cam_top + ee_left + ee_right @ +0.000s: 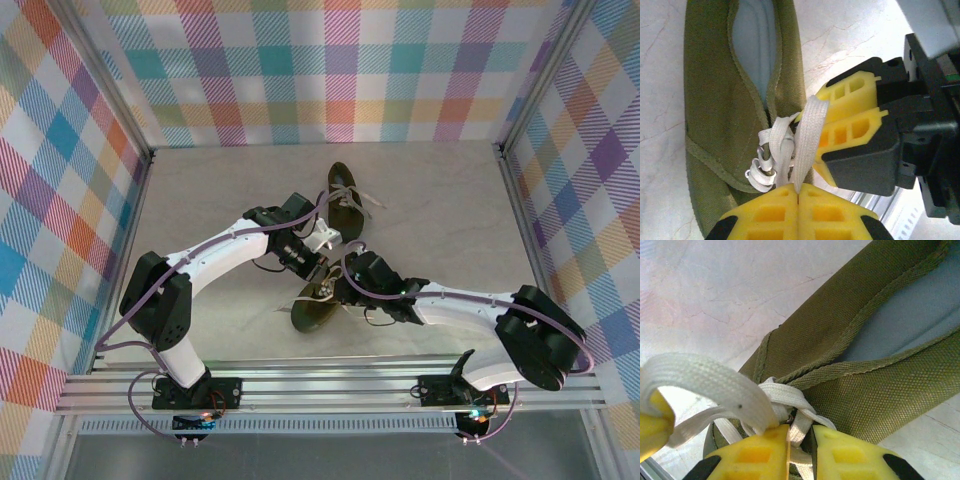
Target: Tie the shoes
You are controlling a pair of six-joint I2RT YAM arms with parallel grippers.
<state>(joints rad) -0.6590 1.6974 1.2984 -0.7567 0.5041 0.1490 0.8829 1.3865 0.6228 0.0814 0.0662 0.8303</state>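
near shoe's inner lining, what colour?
The lining is pale grey-blue, inside the olive-green shoe; clearest in the left wrist view.

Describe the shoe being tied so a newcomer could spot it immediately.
On the pale table, look just ahead of the arm bases. The near olive-green shoe lies there, closer than its twin; it alone has the left gripper pinching its cream laces and the right gripper part open around one.

Two olive shoes (345, 186), cream laces (807, 135) loose
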